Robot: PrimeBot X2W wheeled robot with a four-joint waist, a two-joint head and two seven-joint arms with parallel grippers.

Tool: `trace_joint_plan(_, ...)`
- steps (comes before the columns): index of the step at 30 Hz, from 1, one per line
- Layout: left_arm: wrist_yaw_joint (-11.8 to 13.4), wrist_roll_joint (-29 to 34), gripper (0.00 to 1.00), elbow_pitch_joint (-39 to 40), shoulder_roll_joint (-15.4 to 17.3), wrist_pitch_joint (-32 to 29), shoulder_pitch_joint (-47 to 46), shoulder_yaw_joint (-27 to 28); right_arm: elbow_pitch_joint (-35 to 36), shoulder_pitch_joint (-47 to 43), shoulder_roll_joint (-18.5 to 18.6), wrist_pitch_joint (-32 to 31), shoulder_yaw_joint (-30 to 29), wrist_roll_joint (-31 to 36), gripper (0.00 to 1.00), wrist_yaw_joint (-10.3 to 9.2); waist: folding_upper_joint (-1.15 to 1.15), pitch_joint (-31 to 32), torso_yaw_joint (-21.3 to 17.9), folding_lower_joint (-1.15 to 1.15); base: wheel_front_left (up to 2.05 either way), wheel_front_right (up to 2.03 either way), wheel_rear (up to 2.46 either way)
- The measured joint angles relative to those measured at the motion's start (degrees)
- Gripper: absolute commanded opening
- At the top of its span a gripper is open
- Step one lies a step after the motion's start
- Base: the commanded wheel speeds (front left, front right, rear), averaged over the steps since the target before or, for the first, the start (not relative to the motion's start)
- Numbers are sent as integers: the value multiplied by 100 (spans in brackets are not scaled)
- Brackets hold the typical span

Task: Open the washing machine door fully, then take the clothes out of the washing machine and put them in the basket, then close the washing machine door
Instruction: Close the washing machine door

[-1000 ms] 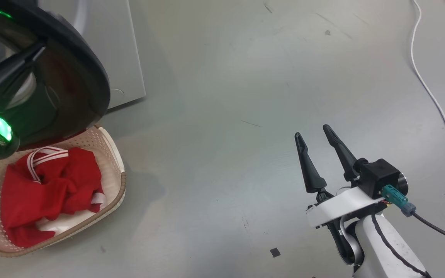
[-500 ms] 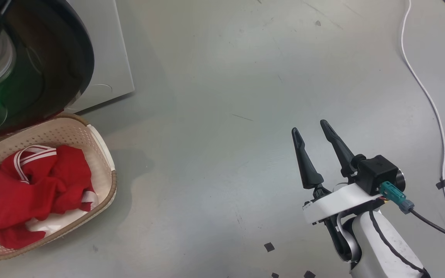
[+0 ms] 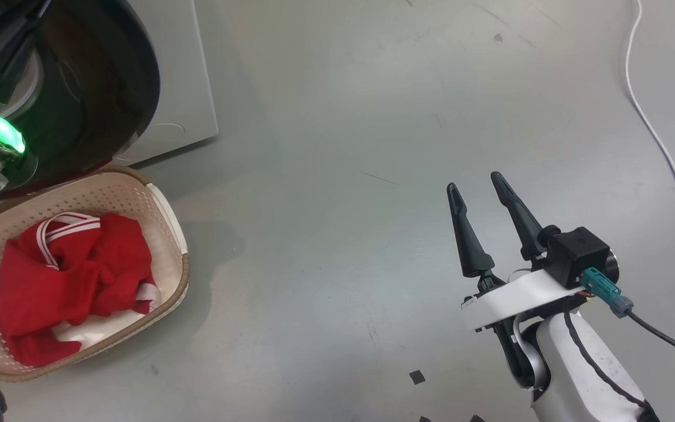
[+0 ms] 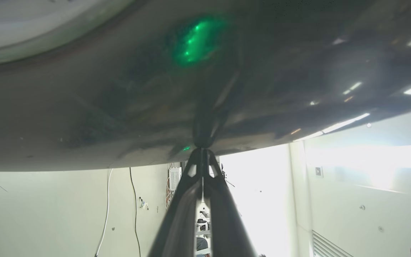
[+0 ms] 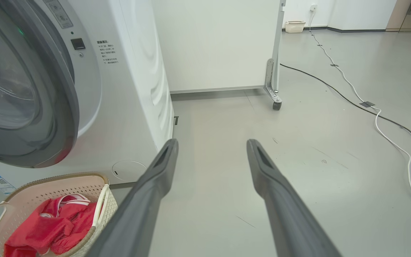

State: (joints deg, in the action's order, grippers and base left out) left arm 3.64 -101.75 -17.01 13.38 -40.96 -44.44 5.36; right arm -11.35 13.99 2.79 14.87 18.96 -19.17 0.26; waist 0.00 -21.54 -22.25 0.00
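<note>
The task looks to be on its last step, shutting the door. The red clothes [image 3: 74, 275] already lie heaped in the cream basket [image 3: 79, 196], which sits on the floor just below the washing machine door [image 4: 120, 107]. The left gripper [image 4: 202, 151] has its two fingers pressed together with nothing between them. In the left wrist view their joined tips meet the door's glossy black rim, so it is working as a pusher rather than a clamp. In the right wrist view the door stands close to the front of the white washing machine [image 5: 137, 89], but I cannot tell whether it has latched. I judge that the next move is to draw the left gripper back from the door and start opening its fingers. The right gripper [image 3: 473, 183] hangs over bare floor, fingers spread wide and holding nothing, with basket and machine well off to their left. To the right of those fingers a white cable [image 3: 626, 64] trails across the floor, and a metal post on a castor [image 5: 275, 82] stands farther ahead. The basket's rim, just under the door's lower edge, is the one thing that might foul the swing.
</note>
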Motion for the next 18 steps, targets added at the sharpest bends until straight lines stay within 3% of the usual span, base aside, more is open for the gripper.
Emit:
trace_joint_plan(10,-416,-2,0,-190,-157,-89,30,-36,-31,0,0,0,-144,126,100,-41,0,83,416,0,0,0,0)
trace_joint_plan(18,-825,5,0,-328,-315,-87,653,-46,-136,-4,108,0,-293,220,100,-41,0,222,876,0,0,0,0)
